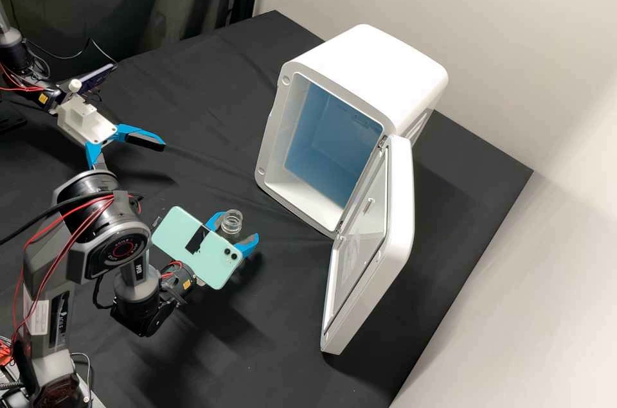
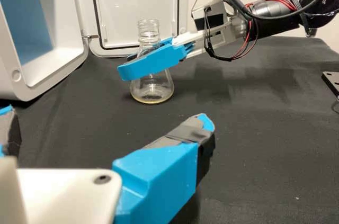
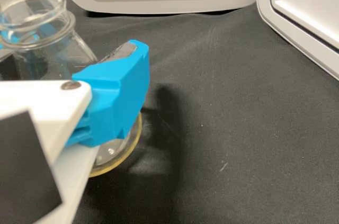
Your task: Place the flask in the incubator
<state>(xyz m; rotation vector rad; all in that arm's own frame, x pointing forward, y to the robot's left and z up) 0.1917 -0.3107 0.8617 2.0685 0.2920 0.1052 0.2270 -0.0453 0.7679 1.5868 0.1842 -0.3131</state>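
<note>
A clear glass flask [image 1: 231, 221] stands upright on the black bench, a short way in front of the white incubator [image 1: 385, 67]. The incubator's door [image 1: 398, 215] hangs wide open and its blue inside is bare. My right gripper [image 1: 232, 233] is shut on the flask, one blue finger [image 3: 114, 94] pressed to the cone of the flask [image 3: 47, 33]. In the left wrist view that gripper [image 2: 140, 64] crosses the flask [image 2: 151, 83], whose base rests on the bench. My left gripper [image 1: 126, 155] hangs open farther left, away from the flask, with nothing between its fingers [image 2: 159, 176].
The open door [image 2: 132, 1] juts toward the bench's front, to the right of the flask. A mint green camera block [image 1: 196, 246] rides on the right wrist. Red cables [image 1: 38, 228] trail along the arms at the left. The bench ends close behind and right of the incubator.
</note>
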